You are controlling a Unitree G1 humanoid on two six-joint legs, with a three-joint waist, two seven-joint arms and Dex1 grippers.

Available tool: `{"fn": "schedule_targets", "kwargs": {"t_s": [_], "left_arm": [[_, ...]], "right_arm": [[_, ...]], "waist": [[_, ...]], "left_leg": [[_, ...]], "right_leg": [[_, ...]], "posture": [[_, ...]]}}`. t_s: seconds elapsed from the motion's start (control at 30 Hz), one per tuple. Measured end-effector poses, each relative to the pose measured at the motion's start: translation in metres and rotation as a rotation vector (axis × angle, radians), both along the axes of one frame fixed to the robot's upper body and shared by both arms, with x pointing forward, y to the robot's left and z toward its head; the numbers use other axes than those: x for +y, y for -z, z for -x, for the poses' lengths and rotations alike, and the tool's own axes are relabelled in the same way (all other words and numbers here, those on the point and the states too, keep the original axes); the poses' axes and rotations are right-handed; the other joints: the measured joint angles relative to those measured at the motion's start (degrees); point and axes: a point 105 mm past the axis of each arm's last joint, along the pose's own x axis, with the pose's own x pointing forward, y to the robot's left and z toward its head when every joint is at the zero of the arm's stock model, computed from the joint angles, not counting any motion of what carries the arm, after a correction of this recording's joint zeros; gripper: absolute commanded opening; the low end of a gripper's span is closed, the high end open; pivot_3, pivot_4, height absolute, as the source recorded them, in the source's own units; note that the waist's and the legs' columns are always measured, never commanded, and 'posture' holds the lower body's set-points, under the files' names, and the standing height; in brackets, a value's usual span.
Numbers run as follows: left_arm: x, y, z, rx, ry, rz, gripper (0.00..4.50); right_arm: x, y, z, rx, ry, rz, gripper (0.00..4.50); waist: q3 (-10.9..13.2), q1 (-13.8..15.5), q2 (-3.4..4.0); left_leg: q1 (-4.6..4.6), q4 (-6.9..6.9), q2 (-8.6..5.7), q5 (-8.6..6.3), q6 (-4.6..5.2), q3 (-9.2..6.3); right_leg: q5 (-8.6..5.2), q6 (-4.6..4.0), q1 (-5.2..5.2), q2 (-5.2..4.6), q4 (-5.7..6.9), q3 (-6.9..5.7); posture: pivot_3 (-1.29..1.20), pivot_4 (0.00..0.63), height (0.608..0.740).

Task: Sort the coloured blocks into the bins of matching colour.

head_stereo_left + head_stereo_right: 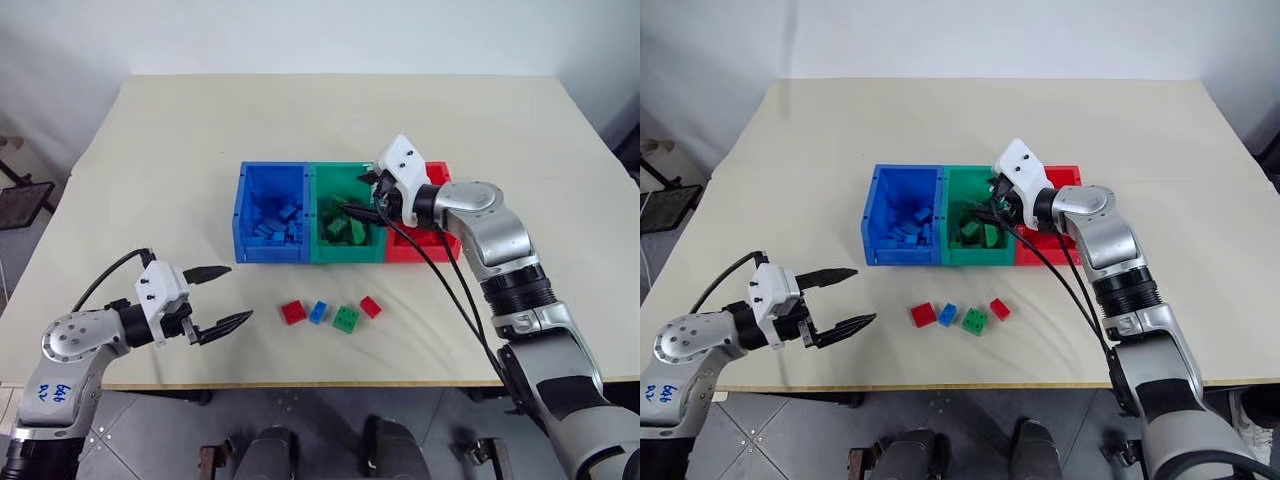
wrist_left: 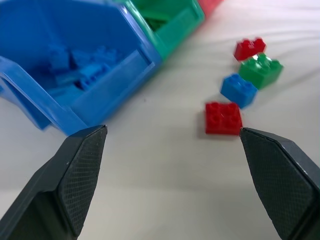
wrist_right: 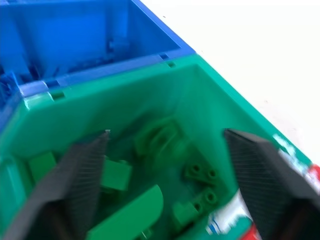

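Observation:
Four loose coloured blocks lie in a row near the table's front: a red block (image 1: 293,312), a blue block (image 1: 318,312), a green block (image 1: 346,319) and a second red block (image 1: 370,307). Behind them stand the blue bin (image 1: 270,252), green bin (image 1: 345,254) and red bin (image 1: 441,172), side by side. Blue blocks fill part of the blue bin, green ones the green bin. My right gripper (image 1: 355,195) hangs open over the green bin (image 3: 210,100), nothing between its fingers. My left gripper (image 1: 240,293) is open and empty, left of the row, facing the near red block (image 2: 223,118).
The beige table (image 1: 180,150) has wide bare areas left of, right of and behind the bins. Its front edge runs just below the loose blocks. Black cables trail from my right wrist across the red bin's front.

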Motion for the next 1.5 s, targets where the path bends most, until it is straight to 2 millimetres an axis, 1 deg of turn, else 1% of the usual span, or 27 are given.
{"fn": "schedule_targets", "kwargs": {"t_s": [0.07, 0.1, 0.13, 0.17, 0.23, 0.27, 0.3, 0.37, 0.4, 0.47, 0.5, 0.53, 0.57, 0.63, 0.67, 0.73, 0.83, 0.87, 0.9, 1.0, 1.03, 1.13, 1.2, 1.27, 1.37, 1.43, 1.5], "left_arm": [[-0.002, -0.002, 0.000, -0.007, 0.012, -0.002, 4.50], [-0.002, -0.004, -0.001, -0.014, 0.015, -0.005, 4.50], [-0.004, -0.007, -0.004, -0.026, 0.022, -0.005, 4.50], [-0.005, -0.009, -0.005, -0.034, 0.027, -0.004, 4.50], [-0.009, -0.012, -0.008, -0.045, 0.049, -0.006, 4.50], [-0.014, -0.013, -0.010, -0.049, 0.074, -0.006, 4.50], [-0.017, -0.012, -0.010, -0.041, 0.087, -0.005, 4.50], [-0.024, -0.009, -0.011, -0.015, 0.128, -0.003, 4.50], [-0.027, -0.007, -0.011, -0.004, 0.140, 0.001, 4.50], [-0.039, -0.005, -0.013, 0.003, 0.185, 0.013, 4.50], [-0.046, -0.005, -0.014, -0.004, 0.213, 0.020, 4.50], [-0.054, -0.006, -0.015, -0.013, 0.244, 0.020, 4.50], [-0.056, -0.005, -0.015, -0.016, 0.256, 0.016, 4.50], [-0.059, -0.001, -0.015, -0.013, 0.280, 0.007, 4.50], [-0.060, 0.001, -0.015, -0.011, 0.292, 0.002, 4.50], [-0.060, 0.003, -0.016, -0.011, 0.300, 0.002, 4.50], [-0.061, 0.000, -0.018, -0.033, 0.312, -0.001, 4.50], [-0.061, -0.002, -0.018, -0.039, 0.317, -0.003, 4.50], [-0.060, -0.001, -0.017, -0.040, 0.328, -0.006, 4.50], [-0.063, 0.002, -0.009, -0.033, 0.394, -0.020, 4.50], [-0.063, 0.003, -0.007, -0.035, 0.403, -0.024, 4.50], [-0.062, 0.002, -0.006, -0.045, 0.399, -0.027, 4.50], [-0.058, 0.006, -0.005, -0.036, 0.378, -0.032, 4.50], [-0.055, 0.007, -0.004, -0.034, 0.359, -0.034, 4.50], [-0.051, 0.012, 0.001, -0.021, 0.328, -0.034, 4.50], [-0.050, 0.013, 0.003, -0.020, 0.319, -0.035, 4.50], [-0.051, 0.014, 0.005, -0.021, 0.312, -0.037, 4.50]], "right_arm": [[-0.004, -0.006, 0.010, -0.011, -0.044, -0.042, 4.47], [-0.009, -0.007, 0.018, -0.018, -0.071, -0.060, 4.47], [-0.022, -0.006, 0.030, -0.029, -0.102, -0.076, 4.47], [-0.034, -0.002, 0.041, -0.024, -0.122, -0.088, 4.47], [-0.052, 0.008, 0.056, -0.001, -0.127, -0.103, 4.47], [-0.064, 0.015, 0.069, 0.005, -0.135, -0.106, 4.47], [-0.072, 0.020, 0.079, 0.009, -0.148, -0.107, 4.47], [-0.088, 0.032, 0.109, 0.013, -0.215, -0.084, 4.47], [-0.095, 0.039, 0.120, 0.027, -0.228, -0.061, 4.47], [-0.115, 0.050, 0.135, 0.033, -0.190, -0.021, 4.47], [-0.129, 0.057, 0.141, 0.035, -0.144, 0.000, 4.47], [-0.149, 0.065, 0.148, 0.034, -0.082, 0.033, 4.47], [-0.163, 0.071, 0.151, 0.047, -0.035, 0.054, 4.47], [-0.192, 0.084, 0.166, 0.075, 0.038, 0.129, 4.47], [-0.202, 0.090, 0.172, 0.095, 0.060, 0.152, 4.47], [-0.208, 0.094, 0.177, 0.103, 0.071, 0.164, 4.47], [-0.202, 0.088, 0.171, 0.066, 0.047, 0.162, 4.47], [-0.198, 0.086, 0.168, 0.055, 0.035, 0.158, 4.47], [-0.190, 0.084, 0.162, 0.058, 0.008, 0.151, 4.47], [-0.154, 0.087, 0.146, 0.155, -0.112, 0.195, 4.47], [-0.143, 0.087, 0.137, 0.180, -0.131, 0.212, 4.47], [-0.115, 0.083, 0.121, 0.193, -0.176, 0.250, 4.47], [-0.090, 0.082, 0.113, 0.188, -0.223, 0.245, 4.47], [-0.069, 0.087, 0.112, 0.201, -0.273, 0.232, 4.47], [-0.052, 0.099, 0.113, 0.225, -0.315, 0.234, 4.47], [-0.045, 0.107, 0.110, 0.237, -0.316, 0.230, 4.47], [-0.040, 0.113, 0.103, 0.239, -0.292, 0.202, 4.10]], "waist": [[0.00, -0.16, 0.00], [0.00, -0.09, 0.00], [0.00, 0.26, 0.00], [-0.01, 0.66, -0.01], [0.00, 0.86, -0.01], [0.00, 1.26, -0.01], [0.00, 1.25, -0.01], [0.00, 1.45, 0.00], [0.00, 1.41, -0.01], [0.00, 1.44, -0.01], [-0.01, 1.48, -0.02], [-0.01, 1.78, -0.02], [-0.01, 1.93, -0.03], [-0.02, 2.12, -0.02], [-0.02, 2.02, -0.02], [-0.02, 1.59, -0.02], [-0.02, 1.16, -0.02], [-0.02, 1.19, -0.02], [-0.02, 1.08, -0.01], [-0.02, 1.17, 0.00], [-0.02, 1.19, -0.01], [-0.02, 1.51, -0.01], [-0.02, 1.58, -0.01], [-0.02, 2.02, -0.01], [-0.02, 2.43, -0.02], [-0.02, 2.59, -0.02], [-0.02, 2.55, -0.02]], "left_leg": [[-0.01, -0.01, 0.01, 0.00, 0.00, -0.04], [-0.01, -0.02, 0.00, 0.00, 0.00, -0.13], [-0.02, -0.03, -0.02, 0.00, 0.00, -0.20], [-0.02, -0.03, -0.05, -0.01, 0.02, -0.18], [-0.02, -0.03, -0.07, -0.03, 0.05, 0.01], [-0.01, -0.04, -0.06, -0.03, 0.05, -0.01], [0.02, -0.03, -0.04, -0.03, 0.05, 0.07], [0.03, -0.03, -0.05, -0.03, 0.06, 0.12], [0.06, -0.01, -0.04, -0.03, 0.06, 0.18], [0.08, 0.06, -0.04, -0.02, 0.08, 0.28], [0.10, 0.09, -0.04, -0.02, 0.09, 0.31], [0.11, 0.10, -0.05, -0.01, 0.10, 0.35], [0.15, 0.11, -0.05, -0.01, 0.11, 0.39], [0.17, 0.10, -0.05, -0.02, 0.12, 0.47], [0.20, 0.07, -0.02, -0.02, 0.12, 0.49], [0.25, 0.06, 0.00, -0.02, 0.12, 0.55], [0.31, 0.07, 0.02, -0.01, 0.13, 0.58], [0.34, 0.07, 0.02, -0.01, 0.13, 0.58], [0.37, 0.07, 0.02, -0.01, 0.13, 0.59], [0.36, 0.07, 0.03, -0.01, 0.13, 0.55], [0.31, 0.09, 0.03, -0.01, 0.13, 0.53], [0.05, 0.29, 0.01, -0.02, 0.12, 0.31], [0.00, 0.34, 0.00, -0.03, 0.11, 0.24], [-0.02, 0.35, -0.01, -0.04, 0.10, 0.20], [-0.03, 0.36, -0.03, -0.05, 0.12, 0.22], [-0.03, 0.41, -0.03, -0.05, 0.12, 0.21], [-0.03, 0.44, -0.03, -0.05, 0.12, 0.24]], "right_leg": [[0.00, 0.00, 0.01, 0.00, -0.01, -0.04], [0.00, 0.00, 0.02, -0.01, 0.02, -0.08], [0.00, 0.00, 0.06, -0.02, 0.00, -0.14], [0.00, 0.01, 0.09, -0.04, -0.02, -0.16], [0.00, 0.01, 0.06, -0.09, -0.06, -0.16], [0.00, 0.01, 0.08, -0.08, -0.08, -0.19], [0.00, 0.01, 0.08, -0.08, -0.08, -0.19], [0.00, 0.01, 0.08, -0.08, -0.10, -0.17], [0.00, 0.01, 0.09, -0.08, -0.09, -0.14], [0.00, 0.01, 0.11, -0.09, -0.09, -0.06], [0.00, 0.01, 0.14, -0.09, -0.08, -0.02], [0.00, 0.01, 0.14, -0.09, -0.08, 0.02], [0.00, 0.01, 0.15, -0.10, -0.08, 0.05], [0.00, 0.01, 0.12, -0.09, -0.09, 0.11], [0.00, 0.01, 0.12, -0.07, -0.09, 0.12], [0.00, 0.01, 0.13, -0.07, -0.08, 0.15], [0.01, 0.00, 0.16, -0.07, -0.07, 0.21], [0.01, 0.00, 0.17, -0.07, -0.06, 0.22], [0.01, 0.00, 0.17, -0.07, -0.05, 0.24], [0.01, -0.01, 0.14, -0.07, -0.03, 0.22], [0.01, -0.01, 0.13, -0.07, -0.05, 0.21], [0.01, -0.01, 0.09, -0.08, -0.05, 0.05], [0.01, -0.01, 0.10, -0.08, -0.05, 0.00], [0.01, -0.01, 0.10, -0.09, -0.04, -0.04], [0.01, 0.00, 0.10, -0.11, -0.05, -0.03], [0.01, 0.00, 0.12, -0.10, -0.04, -0.04], [0.01, 0.00, 0.12, -0.10, -0.01, -0.03]], "posture": [[0.00, 0.150, 0.740], [0.00, 0.150, 0.740], [0.00, 0.150, 0.740], [0.00, 0.150, 0.740], [0.00, 0.150, 0.740], [0.00, 0.150, 0.740], [0.00, 0.150, 0.740], [0.00, 0.150, 0.740], [0.00, 0.150, 0.740], [0.00, 0.150, 0.740], [0.00, 0.150, 0.740], [0.00, 0.150, 0.740], [0.00, 0.150, 0.740], [0.00, 0.150, 0.740], [0.00, 0.150, 0.740], [0.00, 0.150, 0.740], [0.00, 0.150, 0.740], [0.00, 0.150, 0.740], [0.00, 0.150, 0.740], [0.00, 0.150, 0.740], [0.00, 0.150, 0.740], [0.00, 0.150, 0.740], [0.00, 0.150, 0.740], [0.00, 0.150, 0.740], [0.00, 0.150, 0.740], [0.00, 0.150, 0.740], [0.00, 0.150, 0.740]]}}
